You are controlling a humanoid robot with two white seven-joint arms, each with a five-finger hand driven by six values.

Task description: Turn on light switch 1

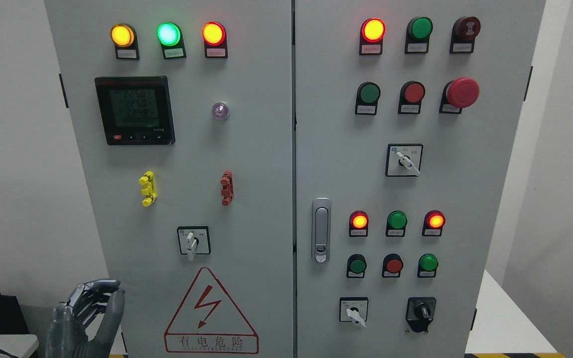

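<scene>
A grey control cabinet fills the head view, with two doors of lamps, push buttons and rotary switches. The labels are too small to read, so I cannot tell which one is light switch 1. The left door carries a white-handled rotary switch with its handle pointing down. On the right door are two similar switches, one mid-height and one low, plus a black knob. My left hand hangs at the lower left, below and left of the left door's switch, fingers relaxed and holding nothing.
Lit yellow, green and red lamps top the left door above a digital meter. A red mushroom stop button and a door latch sit on the right door. A high-voltage warning triangle is low on the left door.
</scene>
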